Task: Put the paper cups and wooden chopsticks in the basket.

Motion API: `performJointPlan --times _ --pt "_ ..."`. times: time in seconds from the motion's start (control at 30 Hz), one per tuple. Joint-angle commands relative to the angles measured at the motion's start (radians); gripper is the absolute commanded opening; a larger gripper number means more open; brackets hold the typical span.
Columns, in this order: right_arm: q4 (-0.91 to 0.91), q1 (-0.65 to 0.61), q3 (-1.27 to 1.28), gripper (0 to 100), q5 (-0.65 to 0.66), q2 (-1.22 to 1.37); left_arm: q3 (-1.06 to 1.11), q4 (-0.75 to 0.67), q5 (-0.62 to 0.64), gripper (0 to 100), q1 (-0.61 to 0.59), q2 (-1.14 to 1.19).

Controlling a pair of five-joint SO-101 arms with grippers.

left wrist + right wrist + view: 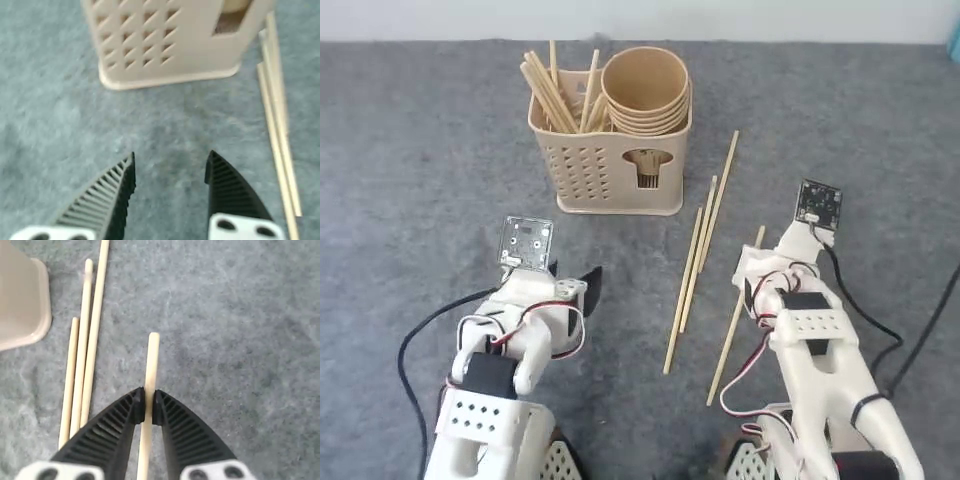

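At 7 o'clock on the grey desk [420, 150], the left claw [171, 154] is hanging partly open and empty over bare felt, its tips pointing toward 12 o'clock. The basket [610, 175] is standing there, well apart from it. Inside the basket, a bundle of chopsticks [558, 95] is leaning in the 9 o'clock half and the stacked paper cups [645, 90] are sitting in the 3 o'clock half, so no cups are waiting outside.

Just beside the basket, at its 5 o'clock, three loose chopsticks [692, 265] are lying close together, running roughly from 1 o'clock down to 7 o'clock. Next over, a single chopstick [153, 355] is lying near them on the same slant. The right claw [148, 392], reaching in from 5 o'clock, is pinching it narrowly, nearer its far end than its middle.

The step in hand is probably lifting this stick. Because the grip is off-centre, the long free end is likely to sag or swivel. The arm should therefore be rising straight up with firm pressure before swinging toward 11 o'clock. It should be passing high over the three loose sticks and tipping the stick upright above the bundle's half before releasing.
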Motion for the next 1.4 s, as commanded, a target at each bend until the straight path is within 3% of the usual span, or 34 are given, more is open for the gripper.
performJointPlan --times 0.0,0.43,0.57,0.83,1.23,1.37 --pt "-0.008 0.01 -0.006 0.6 -0.008 -0.045 -0.137 -0.005 0.009 22 0.052 0.135" --pt "-0.01 0.01 -0.006 0.6 -0.008 -0.045 -0.607 0.046 0.054 22 0.255 0.818" --pt "-0.01 0.01 -0.006 0.6 -0.008 -0.045 -0.676 -0.04 0.127 22 0.304 0.985" --pt "-0.018 0.036 -0.011 0.6 -0.005 -0.045 -0.768 -0.201 0.135 22 0.31 1.313" --pt "-0.019 0.028 -0.012 0.6 -0.002 -0.045 -0.828 -0.216 0.129 22 0.385 1.352" --pt "-0.019 0.028 -0.012 0.6 -0.002 -0.045 -0.828 -0.301 0.129 22 0.39 1.364"
